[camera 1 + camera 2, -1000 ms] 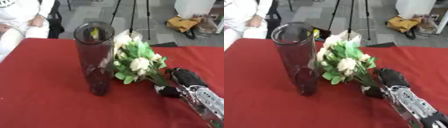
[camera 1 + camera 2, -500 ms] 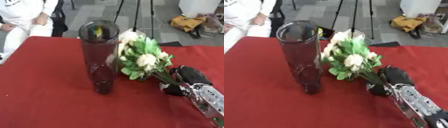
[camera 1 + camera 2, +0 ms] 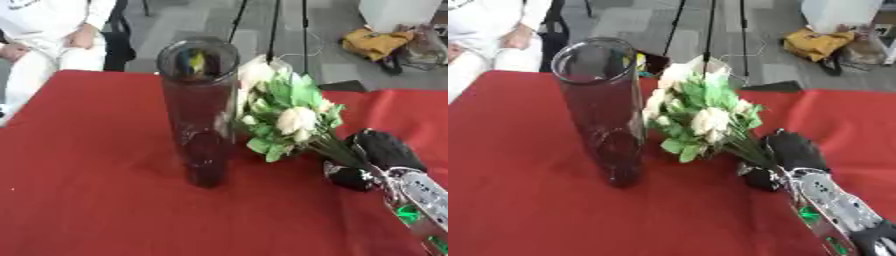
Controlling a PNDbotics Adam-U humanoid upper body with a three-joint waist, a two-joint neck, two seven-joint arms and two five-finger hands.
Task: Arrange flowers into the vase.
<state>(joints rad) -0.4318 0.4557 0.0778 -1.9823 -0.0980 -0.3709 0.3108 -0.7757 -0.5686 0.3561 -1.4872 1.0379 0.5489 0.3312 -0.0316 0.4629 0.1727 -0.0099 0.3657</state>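
On the red table [image 3: 96,200], left eye view: tall clear vase [image 3: 200,112] stands upright, left of centre, dark toward its base. Just right of it, a bunch of flowers [image 3: 284,117], cream blooms and green leaves, tilted up and to the left, heads level with the upper half of the vase. Nearest blooms overlap the vase wall in this view; cannot tell whether they touch it. Stems run down to the right into the right hand [image 3: 372,160]. Hand is black, fingers curled round the stems, resting low at or near the table. Silver forearm comes in from the lower right corner. Flowers are outside the vase, none in its mouth. Left hand shows nowhere.

Right eye view: vase [image 3: 605,110] sits further left, rim open and round. A narrow gap of table shows between its lower wall and the leaves. Flowers [image 3: 702,117] lean toward the vase's upper part, topmost white bloom about level with the rim. Right hand [image 3: 785,157] closed on the stem ends, knuckles uppermost. Beyond the table's far edge, grey floor and tripod legs [image 3: 709,30].
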